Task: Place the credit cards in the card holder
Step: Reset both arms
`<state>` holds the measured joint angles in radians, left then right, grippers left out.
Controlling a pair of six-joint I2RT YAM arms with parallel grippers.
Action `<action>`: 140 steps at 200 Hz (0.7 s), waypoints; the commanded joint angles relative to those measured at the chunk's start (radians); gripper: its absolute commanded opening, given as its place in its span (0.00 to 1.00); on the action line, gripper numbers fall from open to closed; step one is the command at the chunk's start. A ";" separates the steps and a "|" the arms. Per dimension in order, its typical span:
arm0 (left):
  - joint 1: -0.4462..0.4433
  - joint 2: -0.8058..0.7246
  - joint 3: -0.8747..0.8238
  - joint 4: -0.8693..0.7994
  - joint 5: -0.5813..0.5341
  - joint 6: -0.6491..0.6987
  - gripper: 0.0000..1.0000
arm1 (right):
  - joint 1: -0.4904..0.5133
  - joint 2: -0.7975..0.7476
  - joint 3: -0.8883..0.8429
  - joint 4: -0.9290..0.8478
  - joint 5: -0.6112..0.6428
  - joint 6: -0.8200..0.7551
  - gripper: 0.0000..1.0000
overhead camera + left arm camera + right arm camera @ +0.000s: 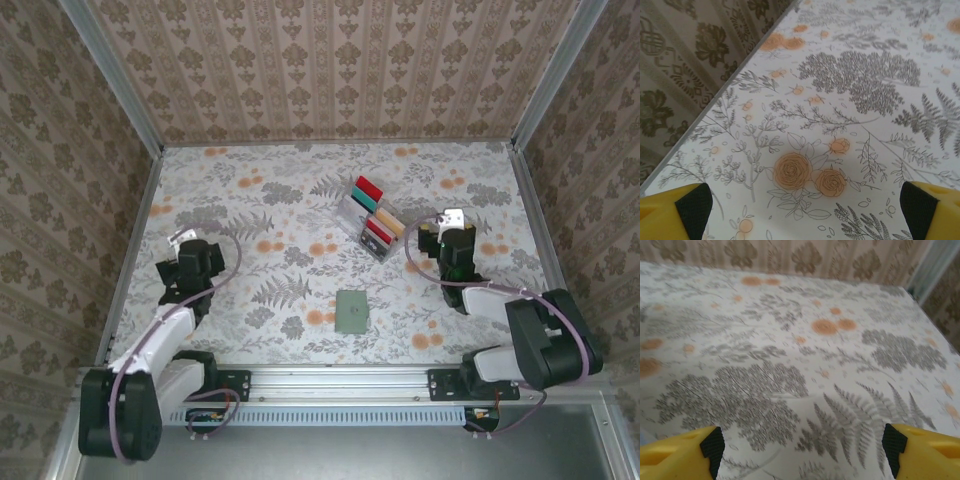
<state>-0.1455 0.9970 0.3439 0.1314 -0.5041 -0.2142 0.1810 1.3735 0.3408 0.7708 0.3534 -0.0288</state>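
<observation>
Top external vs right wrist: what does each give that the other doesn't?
Top external: the credit cards standing in a clear rack, the card holder lying flat on the floral table apart from the rack, and the left gripper. Right wrist: a close look at the right gripper, its yellow fingers wide apart with nothing between them. Shared: the table, the patterned wall and the right gripper itself.
</observation>
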 commanded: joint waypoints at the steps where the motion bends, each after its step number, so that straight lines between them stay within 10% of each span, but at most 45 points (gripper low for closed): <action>1: 0.019 0.102 -0.031 0.301 0.007 0.117 1.00 | -0.023 0.110 -0.070 0.327 -0.040 -0.032 0.87; 94: 0.073 0.583 -0.067 1.052 0.308 0.291 1.00 | -0.122 0.156 0.043 0.132 -0.056 0.097 1.00; 140: 0.092 0.549 0.037 0.790 0.271 0.239 1.00 | -0.121 0.155 0.040 0.134 -0.055 0.096 1.00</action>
<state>-0.0490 1.5440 0.3344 0.9058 -0.2321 0.0181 0.0608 1.5341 0.3744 0.9089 0.2825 0.0490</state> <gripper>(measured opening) 0.994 0.995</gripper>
